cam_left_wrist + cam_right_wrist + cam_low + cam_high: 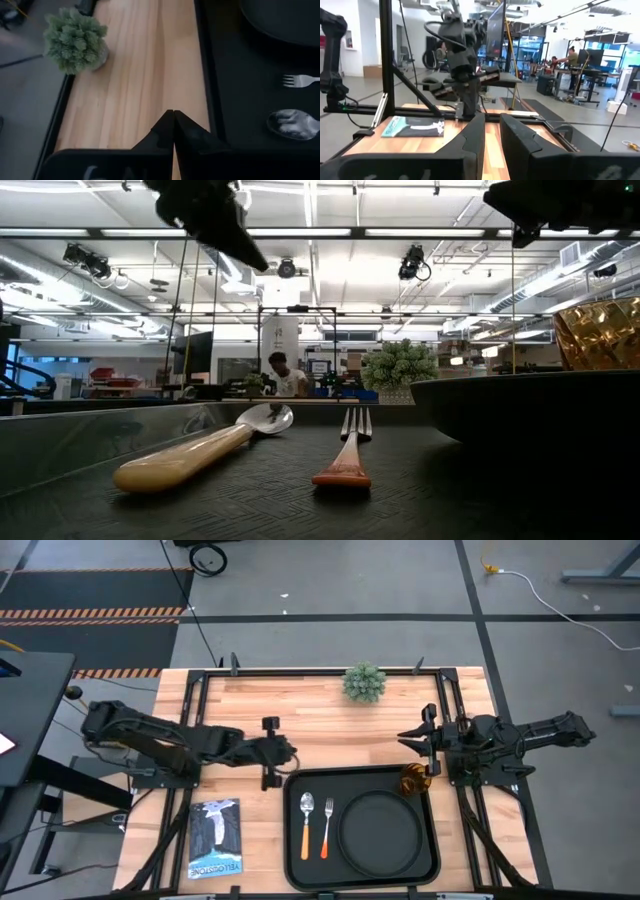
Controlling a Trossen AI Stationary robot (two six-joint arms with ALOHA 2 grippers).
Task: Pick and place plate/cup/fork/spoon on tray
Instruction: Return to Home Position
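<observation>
The black tray (295,865) lies at the table's near middle. On it lie the spoon (307,823) and the fork (327,825) side by side, handles toward the near edge, with the round black plate (382,832) to their right. The amber cup (415,780) stands in the tray's far right corner. It also shows behind the plate in the low view (600,330). My left gripper (295,752) is shut and empty above the wood just beyond the tray's far left corner. My right gripper (405,737) hovers beyond the cup, slightly open and empty.
A small green potted plant (364,682) stands at the table's far edge, in the middle. A blue and white booklet (216,838) lies left of the tray. Bare wood lies between the plant and the tray.
</observation>
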